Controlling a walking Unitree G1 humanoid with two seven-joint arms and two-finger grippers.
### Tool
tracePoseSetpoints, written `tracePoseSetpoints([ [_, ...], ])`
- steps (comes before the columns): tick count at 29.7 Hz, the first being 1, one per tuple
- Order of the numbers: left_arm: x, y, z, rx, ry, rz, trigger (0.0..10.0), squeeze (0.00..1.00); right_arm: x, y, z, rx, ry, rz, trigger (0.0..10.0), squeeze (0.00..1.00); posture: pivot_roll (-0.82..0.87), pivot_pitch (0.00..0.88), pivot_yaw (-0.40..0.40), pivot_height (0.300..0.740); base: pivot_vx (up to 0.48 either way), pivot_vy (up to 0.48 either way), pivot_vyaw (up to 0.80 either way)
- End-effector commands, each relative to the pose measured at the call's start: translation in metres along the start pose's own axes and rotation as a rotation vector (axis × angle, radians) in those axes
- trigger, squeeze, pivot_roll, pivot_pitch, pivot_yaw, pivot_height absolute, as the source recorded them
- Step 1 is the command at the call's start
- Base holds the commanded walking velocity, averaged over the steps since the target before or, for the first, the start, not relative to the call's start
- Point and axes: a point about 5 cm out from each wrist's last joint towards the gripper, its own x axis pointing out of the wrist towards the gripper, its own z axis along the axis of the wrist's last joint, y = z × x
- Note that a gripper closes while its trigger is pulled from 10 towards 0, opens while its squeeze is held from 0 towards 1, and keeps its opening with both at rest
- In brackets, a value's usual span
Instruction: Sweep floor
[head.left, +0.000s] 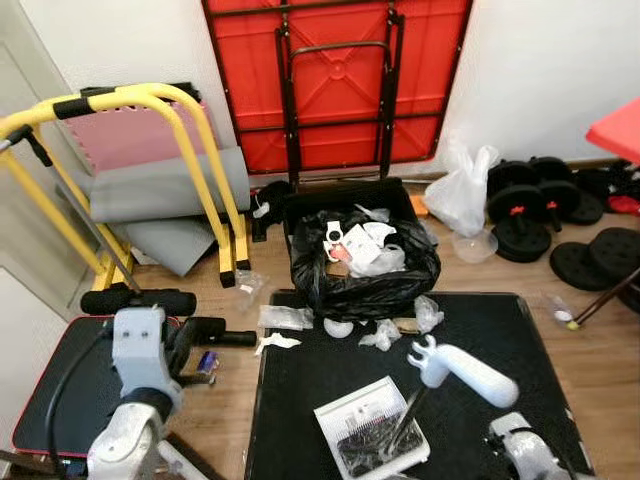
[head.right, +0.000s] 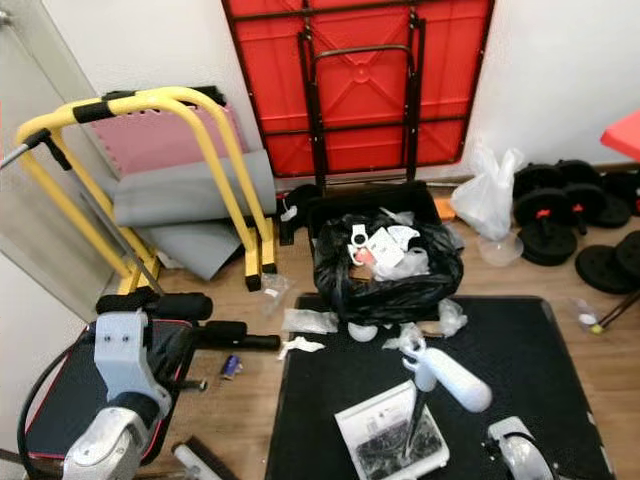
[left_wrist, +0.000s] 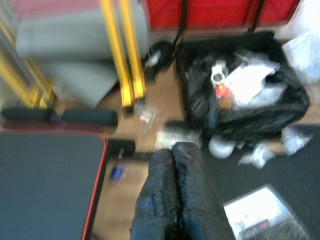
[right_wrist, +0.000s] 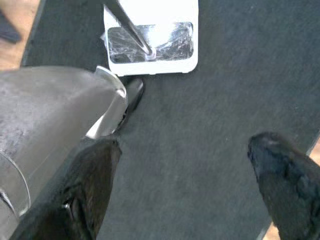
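1. Right gripper (right_wrist: 185, 185): fingers spread wide above the black mat (right_wrist: 215, 90), gripping nothing. One finger (right_wrist: 85, 195) lies against the grey-white handle (right_wrist: 50, 125) of the sweeper; the other finger (right_wrist: 285, 180) is well apart from it.
2. Sweeper, white handle (head.left: 470, 372): near right of the scene, tilted, with a thin metal rod running down to the white dustpan head (head.left: 368, 430). The head rests flat on the mat and holds dark debris.
3. Left gripper (left_wrist: 176, 195): fingers pressed together, empty, raised over the wooden floor (left_wrist: 125, 200) at the near left, beside the mat's left edge.
4. Black mat (head.left: 500, 340): covers the near centre and right of the floor.
5. Loose scraps (head.left: 285, 318): white and clear plastic pieces along the mat's far edge and on the floor just left of it.
6. Bin with black bag (head.left: 362, 268): just beyond the mat, centre, filled with white rubbish.
7. Yellow frame (head.left: 195, 150): far left, with grey and pink pads behind it.
8. Red folded table (head.left: 335, 70): against the far wall.
9. Weight plates (head.left: 545, 205): far right; white plastic bag (head.left: 462, 190) beside them.
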Motion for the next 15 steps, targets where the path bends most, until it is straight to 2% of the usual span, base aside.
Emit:
tracePoseSetpoints([
  [1,-0.006,0.026,-0.043,-0.03,0.161,0.12,10.0,0.0,0.007,0.011,-0.007,-0.024,0.035,0.006,10.0,0.0,-0.11,0.044,-0.036,0.74,0.0,0.0,0.0],
  [2,-0.009,0.034,-0.062,-0.044,0.238,0.154,10.0,0.0,0.008,0.013,-0.011,-0.028,0.058,0.002,10.0,0.0,-0.11,0.037,-0.033,0.74,0.0,0.0,0.0],
  [6,-0.026,0.045,-0.108,-0.086,0.435,0.233,10.0,0.0,0.01,0.018,-0.025,-0.046,0.113,-0.004,10.0,0.0,-0.1,0.031,-0.031,0.74,0.0,0.0,0.0],
  [11,-0.035,0.046,-0.126,-0.107,0.519,0.26,10.0,0.0,0.009,0.016,-0.027,-0.039,0.123,-0.021,10.0,0.0,-0.1,0.03,-0.031,0.74,0.0,0.0,0.0],
  [13,-0.044,0.046,-0.142,-0.12,0.59,0.275,10.0,0.0,0.01,0.014,-0.026,-0.007,0.112,-0.054,10.0,0.0,-0.1,0.025,-0.022,0.74,0.0,0.0,0.0],
  [15,-0.047,0.044,-0.148,-0.127,0.624,0.282,10.0,0.0,0.011,0.014,-0.024,0.007,0.098,-0.07,10.0,0.0,-0.1,0.024,-0.018,0.74,0.0,0.0,0.0],
])
